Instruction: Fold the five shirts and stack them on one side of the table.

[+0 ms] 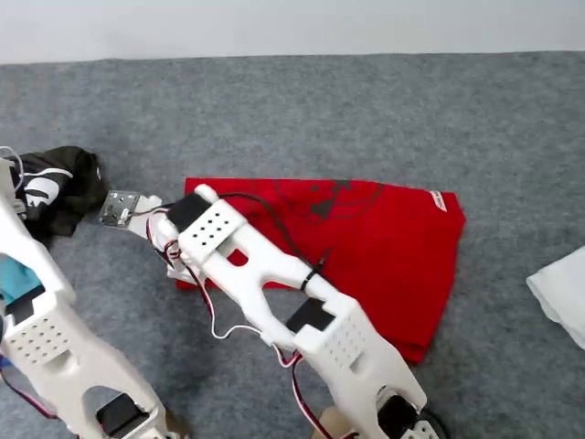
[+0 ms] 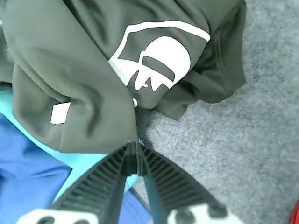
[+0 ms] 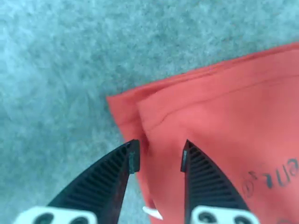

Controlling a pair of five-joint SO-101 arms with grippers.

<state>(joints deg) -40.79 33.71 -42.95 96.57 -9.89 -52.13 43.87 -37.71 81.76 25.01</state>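
1. high view: your red shirt (image 1: 384, 247) lies flat at the centre of the grey table (image 1: 274, 110). the right arm (image 1: 265, 270) comes in from 5 o'clock and crosses it to its 9 o'clock edge. a black shirt (image 1: 64, 183) sits crumpled at 9 o'clock. a turquoise shirt (image 1: 11, 279) peeks out just below it, beside the left arm (image 1: 37, 338). a white shirt (image 1: 562, 293) pokes in at 4 o'clock, well apart from the rest.

2. left wrist view: your left gripper (image 2: 135, 154) has its jaws closed together, with the tips right at the black shirt's hem. you cannot tell whether any cloth is pinched between them. the black shirt is bunched, and the turquoise one and a dark blue shirt (image 2: 28, 177) lie partly under it.

3. right wrist view: your right gripper (image 3: 160, 158) stands narrowly parted and holds nothing. its jaws straddle the red shirt's edge near a corner. that corner shows two layers, so the red shirt looks folded over at least once.

4. progress, as a judgement: you are early. the red shirt seems partly folded and not yet moved to a side. the black, turquoise and blue ones are heaped rather than folded. the white one looks untouched, and no neat stack exists yet.
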